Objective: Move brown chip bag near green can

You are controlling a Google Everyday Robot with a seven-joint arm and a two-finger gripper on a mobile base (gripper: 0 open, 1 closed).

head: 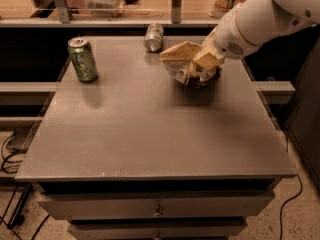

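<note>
Two cans share the flat grey surface [150, 134] with the crinkly, tan-edged brown chip bag [182, 59]. The small mottled green can [83, 60] stands upright at the upper left of the frame, and a silver-grey can [154, 36] lies on its side near the top centre. The end effector [205, 63], reaching in from the upper right on a white arm [260, 19], is clamped on the bag's right side, and the foil bunches around it. The bag is right of centre, seemingly raised a little, well apart from the green can. The carry would best go leftward, passing in front of the silver-grey can, low and level with a firm grip. It should stop just short, so the bag's loose leading edge does not tip the upright can.
</note>
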